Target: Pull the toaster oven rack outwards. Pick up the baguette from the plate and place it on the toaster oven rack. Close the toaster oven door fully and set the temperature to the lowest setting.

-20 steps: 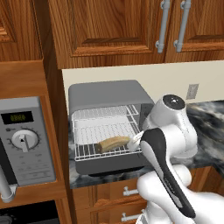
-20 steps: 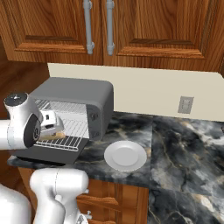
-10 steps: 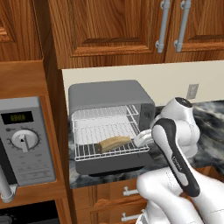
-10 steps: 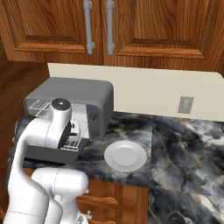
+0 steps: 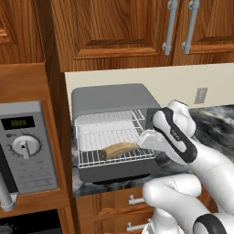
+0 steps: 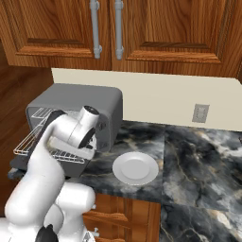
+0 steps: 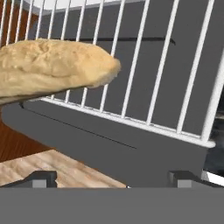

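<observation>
The grey toaster oven (image 5: 109, 98) (image 6: 80, 101) stands on the counter with its door (image 5: 114, 172) (image 7: 131, 148) folded down flat. Its wire rack (image 5: 91, 157) (image 7: 153, 87) is pulled out over the door. The tan baguette (image 5: 119, 149) (image 7: 52, 65) lies on the rack's front right part. My gripper (image 5: 145, 140) (image 7: 113, 179) hovers just right of the baguette's end, open with nothing between its fingertips (image 7: 41, 178). The white plate (image 6: 135, 168) sits bare on the counter to the oven's right.
A silver microwave (image 5: 27, 146) is built into the cabinet left of the oven. Wooden wall cabinets hang above, and a wall outlet (image 6: 200, 113) sits on the backsplash. The dark marble counter (image 6: 194, 160) stretches right of the plate.
My arm's wrist has swung to the right, and the hand has turned beside the rack. The baguette stays on the rack and the gripper stays open.
</observation>
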You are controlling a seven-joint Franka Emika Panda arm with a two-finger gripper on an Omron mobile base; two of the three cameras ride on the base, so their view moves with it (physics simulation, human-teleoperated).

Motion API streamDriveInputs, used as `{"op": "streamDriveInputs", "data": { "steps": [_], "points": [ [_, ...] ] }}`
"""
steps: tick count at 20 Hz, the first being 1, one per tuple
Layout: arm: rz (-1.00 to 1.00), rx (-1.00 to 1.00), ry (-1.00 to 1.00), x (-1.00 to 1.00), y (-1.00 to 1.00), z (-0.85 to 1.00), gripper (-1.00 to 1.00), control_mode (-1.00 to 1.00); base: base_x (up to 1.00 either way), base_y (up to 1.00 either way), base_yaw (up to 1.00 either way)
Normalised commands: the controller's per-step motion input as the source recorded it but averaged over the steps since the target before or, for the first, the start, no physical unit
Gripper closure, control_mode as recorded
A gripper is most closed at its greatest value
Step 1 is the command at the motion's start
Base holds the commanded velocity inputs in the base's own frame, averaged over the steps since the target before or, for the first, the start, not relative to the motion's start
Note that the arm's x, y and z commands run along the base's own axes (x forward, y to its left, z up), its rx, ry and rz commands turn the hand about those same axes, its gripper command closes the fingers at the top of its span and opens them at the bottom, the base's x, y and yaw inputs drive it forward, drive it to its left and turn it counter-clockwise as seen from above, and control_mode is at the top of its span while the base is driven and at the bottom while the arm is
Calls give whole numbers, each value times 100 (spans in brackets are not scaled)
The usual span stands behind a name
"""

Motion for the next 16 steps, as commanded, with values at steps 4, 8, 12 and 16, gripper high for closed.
{"op": "streamDriveInputs", "data": {
  "steps": [4,8,12,16],
  "points": [
    [-18,0,13,48,5,-53,-100,-100,0,0,0],
    [-26,0,2,-2,0,-15,-100,-100,0,0,0],
    [-28,-1,-4,-21,0,0,-100,-100,0,0,0],
    [-30,-9,-9,0,1,0,-100,-100,0,0,0]
  ]
}}
